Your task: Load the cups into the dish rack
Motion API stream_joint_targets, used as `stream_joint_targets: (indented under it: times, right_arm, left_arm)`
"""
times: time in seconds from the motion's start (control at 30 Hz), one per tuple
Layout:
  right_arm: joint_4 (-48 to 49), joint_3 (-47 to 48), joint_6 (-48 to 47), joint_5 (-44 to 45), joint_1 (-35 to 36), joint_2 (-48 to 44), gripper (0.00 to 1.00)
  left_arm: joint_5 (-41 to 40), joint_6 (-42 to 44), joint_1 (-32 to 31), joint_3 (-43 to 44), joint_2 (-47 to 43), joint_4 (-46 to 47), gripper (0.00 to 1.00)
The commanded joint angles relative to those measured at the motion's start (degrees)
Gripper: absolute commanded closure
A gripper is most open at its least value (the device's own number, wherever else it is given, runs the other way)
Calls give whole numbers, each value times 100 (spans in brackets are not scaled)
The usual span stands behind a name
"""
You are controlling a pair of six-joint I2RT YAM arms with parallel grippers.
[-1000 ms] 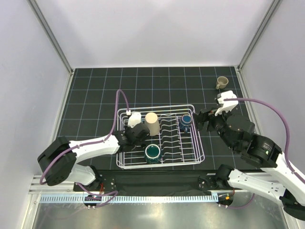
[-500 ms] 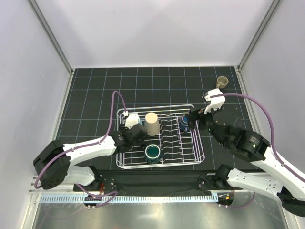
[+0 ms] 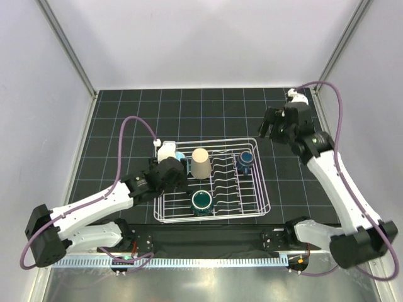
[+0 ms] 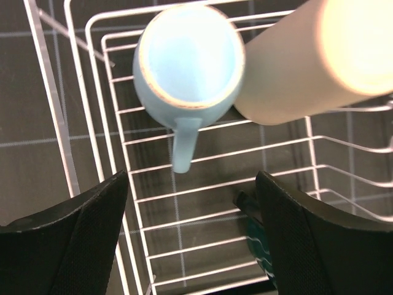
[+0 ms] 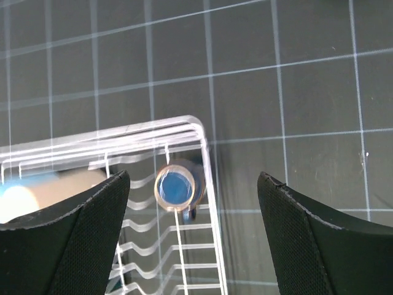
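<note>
The white wire dish rack (image 3: 217, 219) sits mid-table with several cups in it. A light blue mug (image 4: 187, 58) stands in its back left corner, handle toward me, touching a beige tapered cup (image 4: 301, 61). A dark teal mug (image 3: 202, 201) stands at the rack's front, and a blue mug (image 3: 245, 159) at its back right. My left gripper (image 4: 193, 239) hangs open just above and short of the light blue mug, holding nothing. My right gripper (image 5: 193, 233) is open and empty, raised high over the rack's back right corner (image 5: 202, 132), with the blue mug (image 5: 175, 186) far below it.
Wavy plate dividers (image 3: 227, 176) fill the rack's middle. The black gridded mat (image 3: 126, 126) lies around the rack. Grey walls close in the back and both sides. The raised right arm (image 3: 327, 163) spans the right side of the table.
My left gripper opened, released the light blue mug in the rack and drew back. My right arm moved down and swung away from the rack toward the far right corner.
</note>
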Motion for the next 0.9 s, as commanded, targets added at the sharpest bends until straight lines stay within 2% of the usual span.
stream_joint_targets:
  times: [0.0,0.13,0.23,0.33,0.5,0.57,0.7,0.87]
  right_arm:
    - [-61,728,552,-825,-602,641,16]
    - [-360,1406,1079,-906,-1551,1757,17]
    - [-334,1881,1361,-1186,-1982,2575,24]
    - [-290,2461,1484,-1020,-2125,3366,34]
    - [-606,3840,1546,-397,-2371,4692,40]
    - [-738,4314,1608,-229,-2502,4931,41]
    - [-791,4677,1696,-36,-2731,5380,41]
    - [-677,4791,1617,-79,-2986,5740,41]
  left_arm:
    - [528,354,32,384,-277,-408,18]
    - [1021,626,40,805,-681,-812,19]
    - [1224,829,40,1043,-1200,-1155,19]
    - [1058,777,40,1245,-1718,-1629,19]
    - [636,303,40,1378,-2518,-2315,20]
    - [486,-5,40,1352,-2966,-2491,20]
    - [319,-313,40,1343,-3582,-2659,21]
    - [284,-209,40,1492,-3636,-2738,20]
